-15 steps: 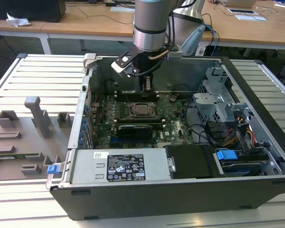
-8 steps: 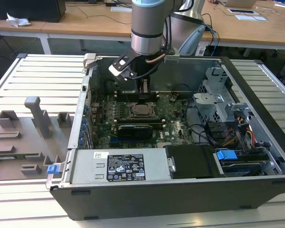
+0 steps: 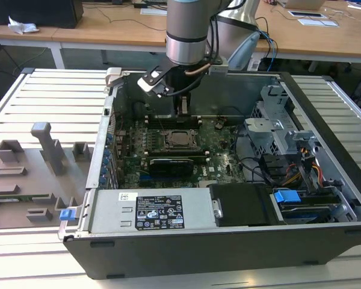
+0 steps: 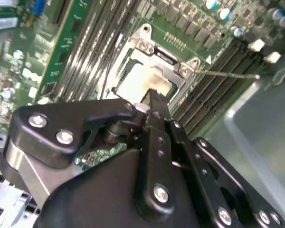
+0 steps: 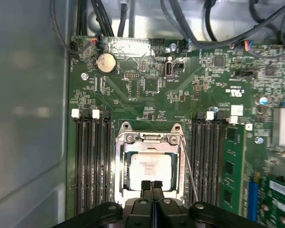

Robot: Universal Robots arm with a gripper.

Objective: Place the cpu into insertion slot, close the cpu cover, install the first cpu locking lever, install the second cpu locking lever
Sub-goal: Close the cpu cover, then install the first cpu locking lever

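Cpu (image 5: 149,169) flat, face up, under cpu cover (image 5: 150,138)

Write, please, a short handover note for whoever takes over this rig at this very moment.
Gripper: fingertips shut together with nothing seen between them, at one edge of the thin silver metal square cpu cover. Contact cannot be judged.
Small flat square silver-grey cpu: seated and showing through the cover's window. The cover lies flat over it.
Done: cpu in, cover down.
Left: one thin wire locking lever stands clear of the cover's side and seems unlatched. The other lever's state cannot be told.
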